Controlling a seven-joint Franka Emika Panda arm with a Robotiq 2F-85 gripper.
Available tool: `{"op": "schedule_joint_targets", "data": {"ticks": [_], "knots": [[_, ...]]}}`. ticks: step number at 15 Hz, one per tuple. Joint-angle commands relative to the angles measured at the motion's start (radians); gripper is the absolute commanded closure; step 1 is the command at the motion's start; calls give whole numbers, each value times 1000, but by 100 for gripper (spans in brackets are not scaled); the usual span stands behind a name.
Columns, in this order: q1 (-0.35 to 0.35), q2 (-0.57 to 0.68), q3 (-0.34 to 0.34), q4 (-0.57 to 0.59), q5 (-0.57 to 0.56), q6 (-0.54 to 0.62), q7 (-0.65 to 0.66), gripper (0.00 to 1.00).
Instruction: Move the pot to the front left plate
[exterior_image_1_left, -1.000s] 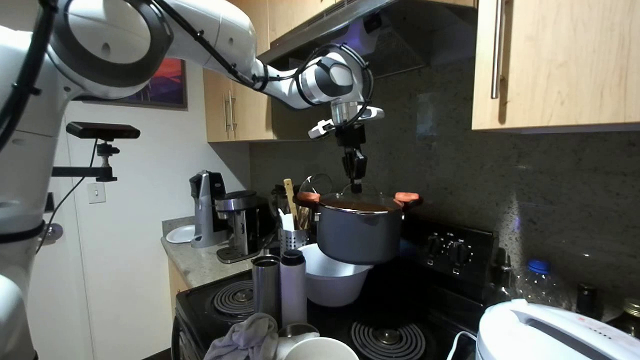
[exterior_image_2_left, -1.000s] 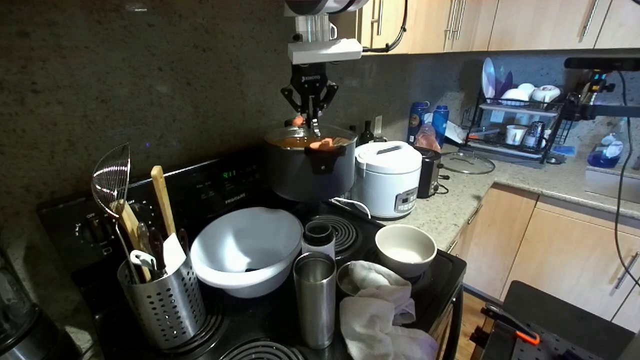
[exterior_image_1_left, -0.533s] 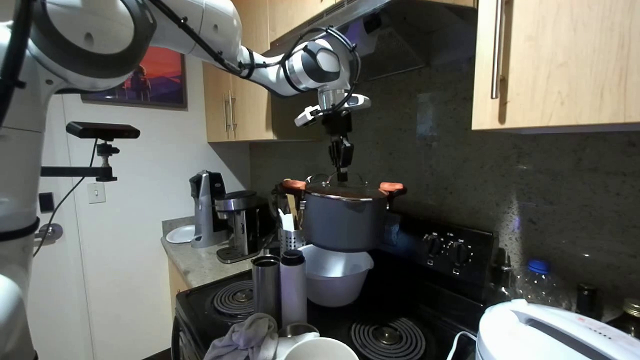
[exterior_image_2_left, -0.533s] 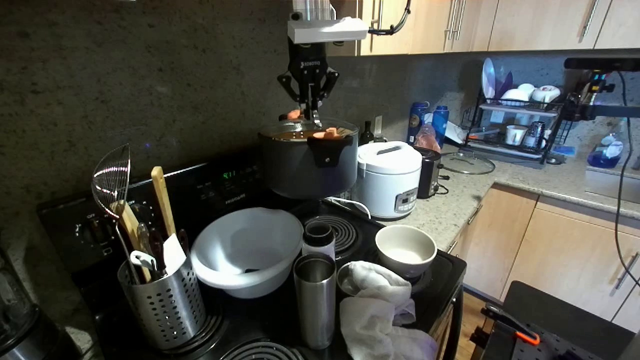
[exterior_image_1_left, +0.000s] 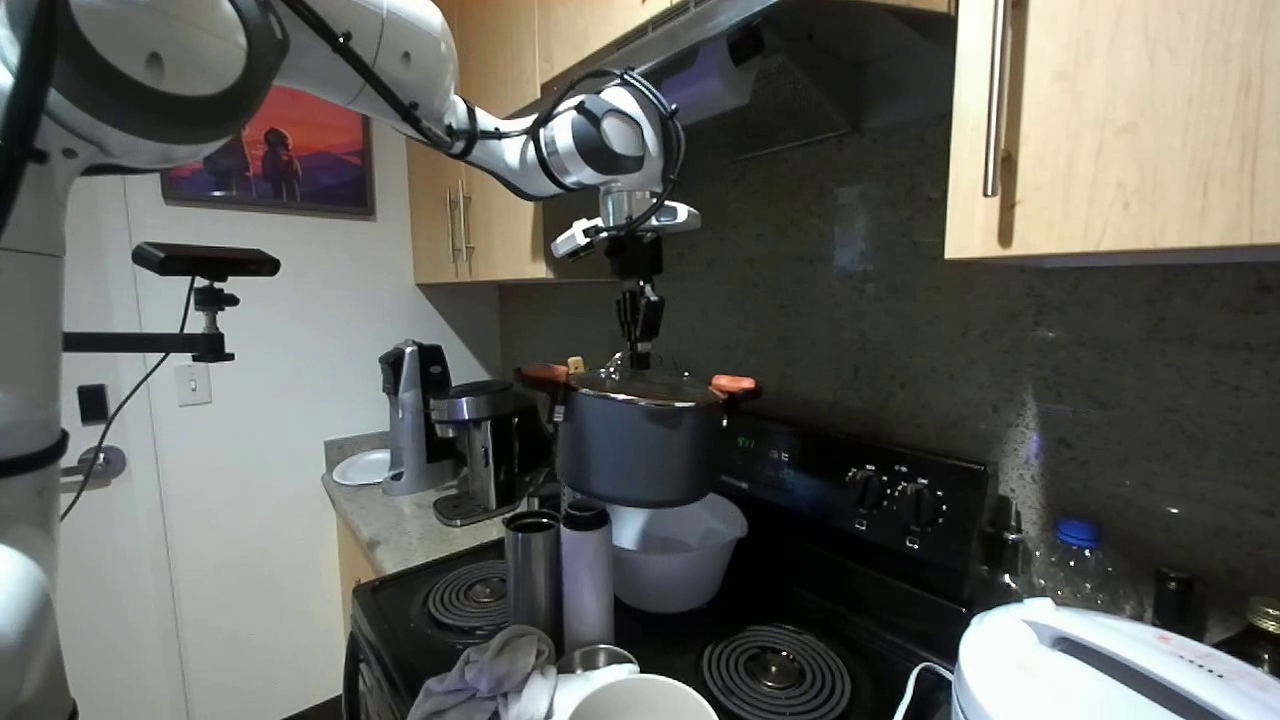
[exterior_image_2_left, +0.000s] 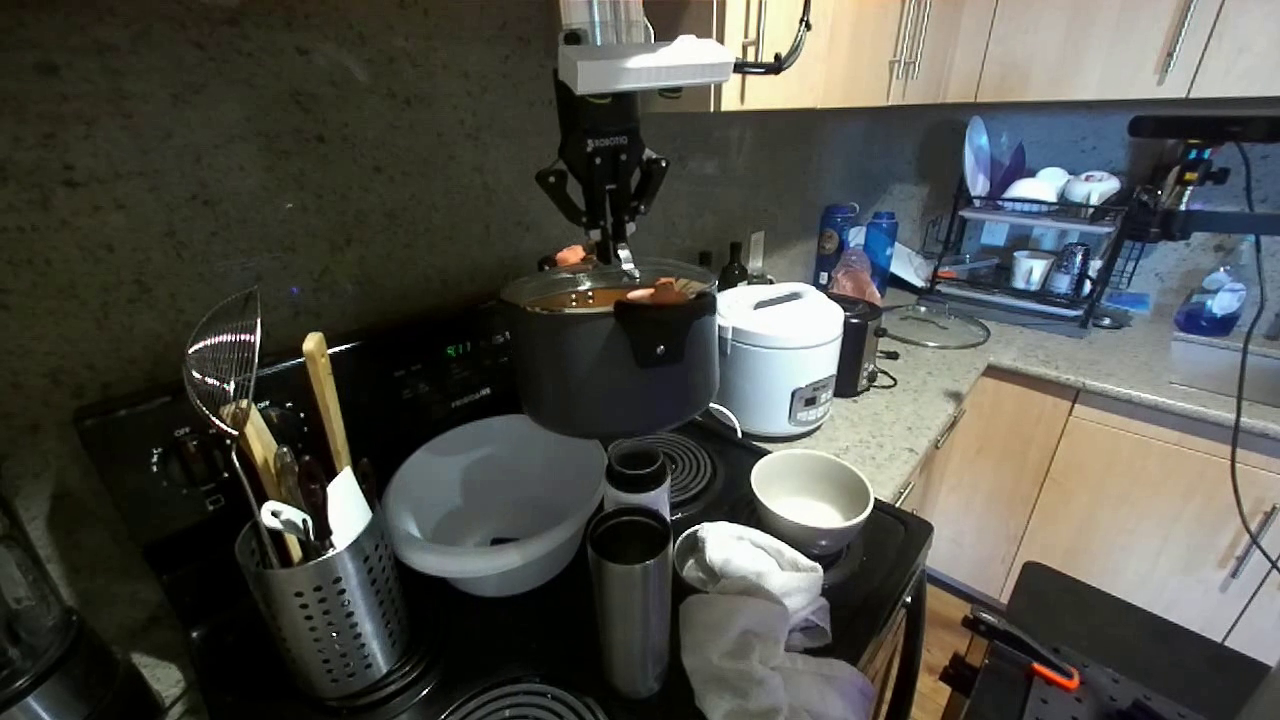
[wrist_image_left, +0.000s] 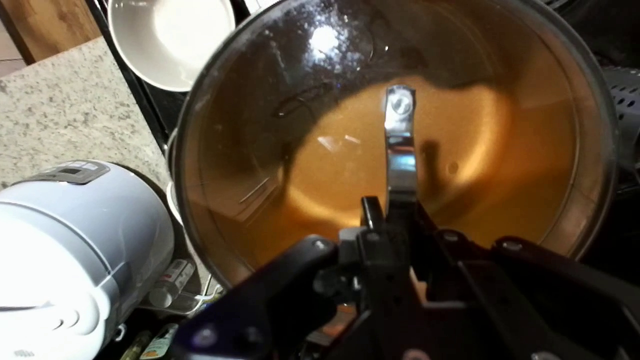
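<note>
Far left in an exterior view: wire skimmer (exterior_image_2_left: 222, 365) and wood-handled tools (exterior_image_2_left: 325, 400) stand in a perforated steel holder (exterior_image_2_left: 330, 620). Next, large white bowl (exterior_image_2_left: 450, 480) on the black stove (exterior_image_2_left: 520, 640), mouth up. To its right and higher, the pot (exterior_image_2_left: 590, 370), dark grey, glass lid (wrist_image_left: 340, 140) on, hangs in the air above the stove; close to level in both exterior views. It overlaps the bowl in both; contact cannot be told. Gripper (exterior_image_2_left: 608, 245) above it, pointing down. Fingers (wrist_image_left: 371, 212) clenched on the metal lid handle (wrist_image_left: 400, 165), one each side of the strap; wrist view shows the riveted far end uncovered, copper-brown interior through the glass. Below the pot, nearer the camera: steel tumbler (exterior_image_2_left: 632, 610), black-collared flask (exterior_image_2_left: 640, 495) just behind. Then pale cloth (exterior_image_2_left: 740, 640), crumpled; white rice cooker (exterior_image_2_left: 775, 365) behind, left edge hidden by the pot; cream bowl (exterior_image_2_left: 812, 500). Farther right on the counter (exterior_image_2_left: 945, 385): blue bottles (exterior_image_2_left: 879, 245), glass cover (exterior_image_2_left: 935, 328) lying flat, dish rack (exterior_image_2_left: 1045, 219) loaded with crockery.
</note>
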Motion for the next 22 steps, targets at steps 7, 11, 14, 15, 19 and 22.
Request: {"op": "schedule_joint_targets", "data": {"ticks": [7,11,14,15,19,22], "knots": [[32,-176,66,-138,67,-1,-7,96],[52,-211,106,-170,67,7,-21,96],[68,-229,135,-179,69,11,-27,96],[75,-232,144,-179,70,12,-29,96],[90,-236,170,-184,73,18,-38,96],[100,-232,179,-189,80,27,-41,96]]}}
